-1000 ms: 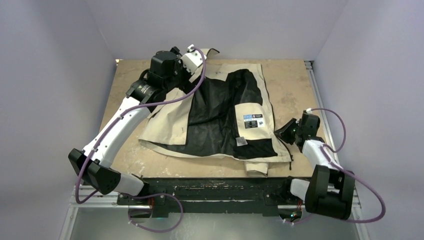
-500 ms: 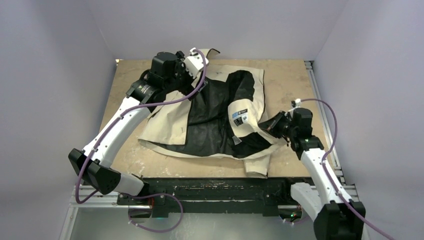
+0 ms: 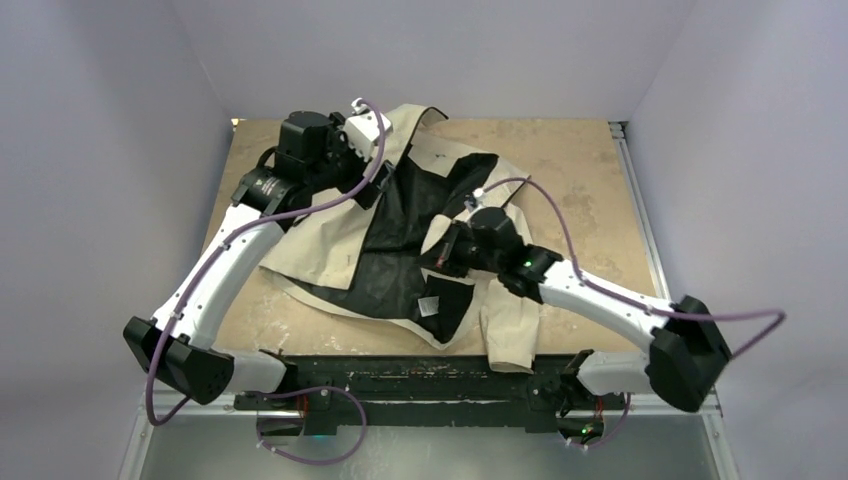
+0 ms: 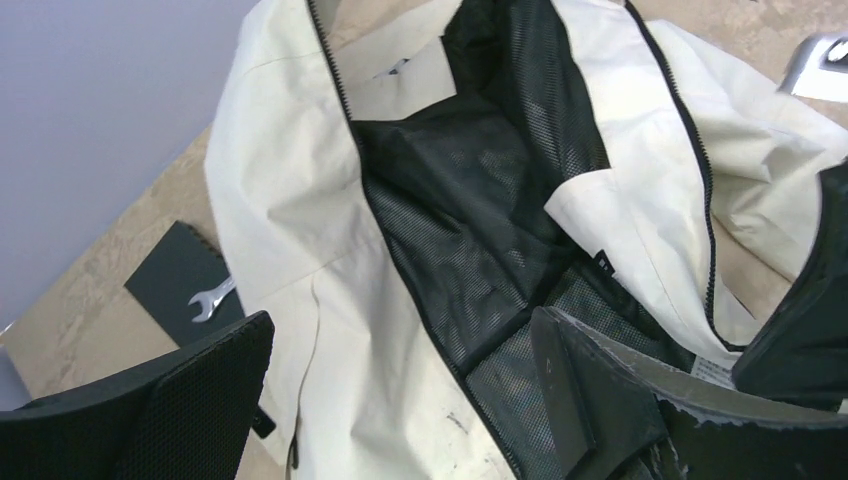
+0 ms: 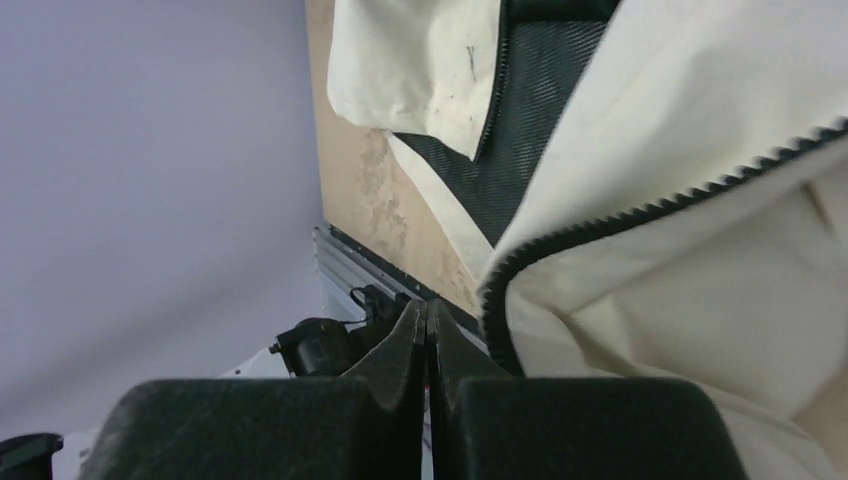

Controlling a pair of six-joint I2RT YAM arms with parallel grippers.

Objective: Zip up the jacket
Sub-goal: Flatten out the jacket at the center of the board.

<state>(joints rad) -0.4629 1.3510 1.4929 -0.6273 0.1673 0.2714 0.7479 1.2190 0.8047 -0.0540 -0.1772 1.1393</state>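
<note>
Top view: the large cream, black-lined fabric jacket (image 3: 325, 235) lies open on the tan counter (image 3: 590, 190). The left fingers (image 3: 377, 185) hover at its far collar, the right fingers (image 3: 437, 252) mid-jacket. A second ago the right arm sat at the counter's right edge; now the right flap is folded leftward over the lining. Left wrist: fingers (image 4: 200, 400) spread wide, empty. Right wrist: fingers (image 5: 405, 355) pressed together, black zipper teeth (image 5: 640, 212) just beside, no cloth visible between. Seemingly closing the fronts; next, align both zipper edges.
</note>
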